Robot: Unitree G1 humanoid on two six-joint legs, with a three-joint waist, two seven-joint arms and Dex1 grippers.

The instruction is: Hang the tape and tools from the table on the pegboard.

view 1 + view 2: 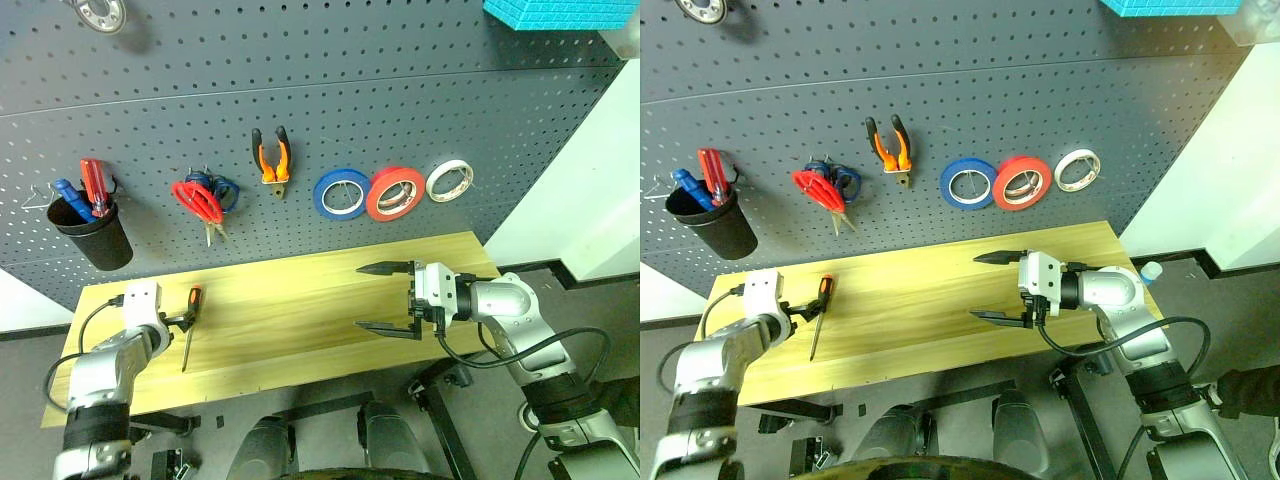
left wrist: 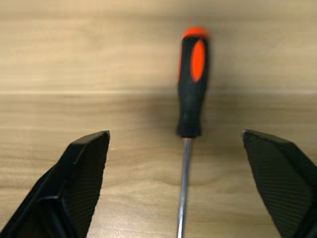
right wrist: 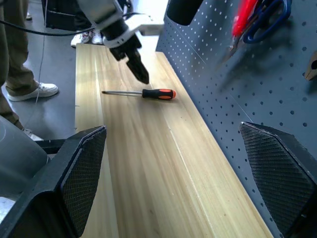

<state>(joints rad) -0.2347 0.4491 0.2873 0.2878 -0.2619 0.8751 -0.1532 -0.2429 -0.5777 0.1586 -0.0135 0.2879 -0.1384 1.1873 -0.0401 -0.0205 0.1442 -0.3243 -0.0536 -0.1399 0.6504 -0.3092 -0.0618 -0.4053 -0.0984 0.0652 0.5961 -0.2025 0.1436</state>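
Note:
On the pegboard (image 1: 300,80) hang the red tape (image 1: 394,193), the orange-and-black pliers (image 1: 271,155) and the red-handled scissors (image 1: 200,200). The slim orange-and-black screwdriver (image 1: 191,325) lies on the wooden table (image 1: 300,310) near its left end. My left gripper (image 2: 176,134) is open just above it, tilted down, with one finger on each side of the shaft where it meets the handle; it holds nothing. Over the table's right half my right gripper (image 1: 385,298) stands wide open and empty, pointing left along the board.
A black cup (image 1: 90,240) with a blue-handled and a red-handled tool hangs at the pegboard's left. Blue scissors (image 1: 228,190) hang behind the red ones. A blue roll (image 1: 341,193) and a whitish roll (image 1: 449,180) flank the red tape. A person's legs (image 3: 20,74) stand past the table's left end.

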